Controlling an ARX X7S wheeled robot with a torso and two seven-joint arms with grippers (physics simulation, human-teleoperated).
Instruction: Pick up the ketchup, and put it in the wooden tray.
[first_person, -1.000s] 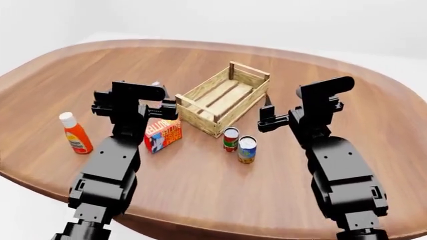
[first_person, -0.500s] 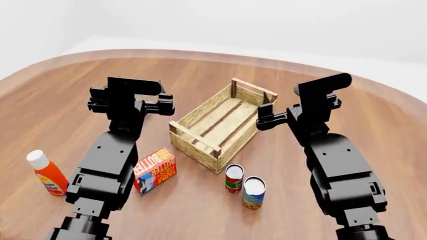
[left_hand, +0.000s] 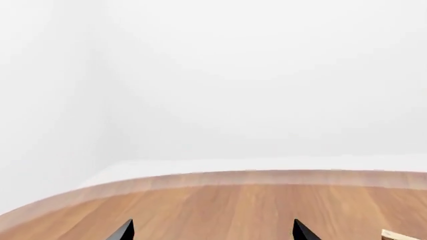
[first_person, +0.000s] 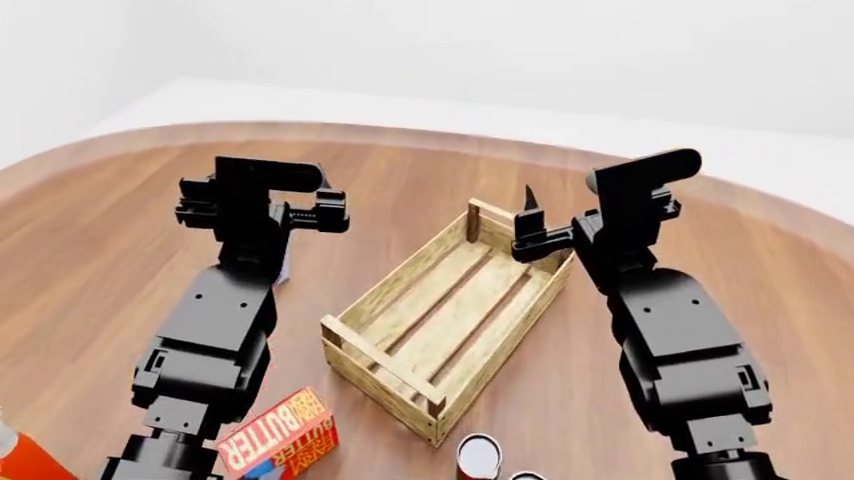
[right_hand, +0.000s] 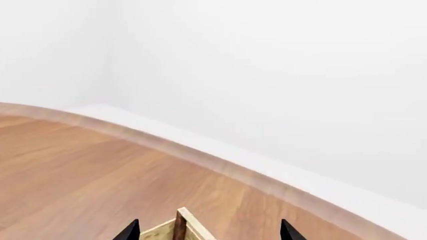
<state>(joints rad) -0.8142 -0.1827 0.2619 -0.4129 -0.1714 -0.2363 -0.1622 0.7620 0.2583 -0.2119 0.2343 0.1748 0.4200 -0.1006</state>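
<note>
Only an orange sliver of the ketchup (first_person: 7, 456) shows, at the bottom left corner of the head view, well behind and left of my left arm. The wooden tray (first_person: 447, 322), a pale slatted crate, lies between my two arms with nothing in it. My left gripper (first_person: 330, 213) hovers left of the tray's far end; in the left wrist view the left gripper (left_hand: 212, 232) is open over bare wood. My right gripper (first_person: 529, 216) is held above the tray's far corner post (right_hand: 180, 226), open, as the right gripper (right_hand: 209, 232) also reads in its wrist view.
A red-and-yellow butter box (first_person: 276, 442) lies near my left arm at the bottom of the head view. A tin can (first_person: 478, 457) stands just past the tray's near corner. The round wooden table (first_person: 107, 240) ends in a curved rim (left_hand: 220, 177) ahead.
I have moved forward, so the tray, box, cans and ketchup have slid down the picture; the ketchup is now almost cut off at the bottom left. Both arms hold the same pose.
</note>
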